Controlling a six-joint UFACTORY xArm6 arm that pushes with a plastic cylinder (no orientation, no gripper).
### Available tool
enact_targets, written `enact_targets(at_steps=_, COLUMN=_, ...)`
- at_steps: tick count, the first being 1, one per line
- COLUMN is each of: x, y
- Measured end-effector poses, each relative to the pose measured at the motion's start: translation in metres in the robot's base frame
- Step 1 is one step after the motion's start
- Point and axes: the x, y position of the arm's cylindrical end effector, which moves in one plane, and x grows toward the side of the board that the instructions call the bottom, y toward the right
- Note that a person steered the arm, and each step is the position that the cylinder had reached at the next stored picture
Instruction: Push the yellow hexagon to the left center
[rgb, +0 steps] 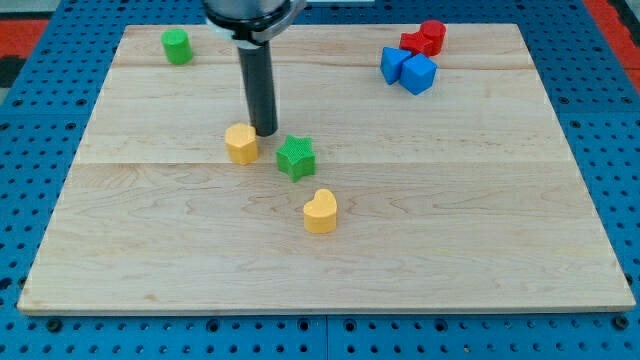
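The yellow hexagon (241, 144) sits on the wooden board (450, 230), a little left of the board's middle. My tip (265, 132) is down on the board just to the right of it and slightly above, touching or nearly touching its upper right side. A green star (296, 157) lies just to the right of my tip and a little lower.
A yellow heart-shaped block (320, 211) lies below the green star. A green cylinder (177, 46) stands at the top left. Blue blocks (409, 69) and a red block (424, 39) cluster at the top right. The board rests on a blue pegboard (30, 150).
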Motion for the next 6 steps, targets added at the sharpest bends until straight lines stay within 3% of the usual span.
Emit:
enact_targets(at_steps=1, x=-0.001, y=0.056)
enact_targets(at_steps=2, x=0.034, y=0.007)
enact_targets(at_steps=3, x=0.039, y=-0.041)
enact_targets(at_steps=6, x=-0.003, y=-0.121)
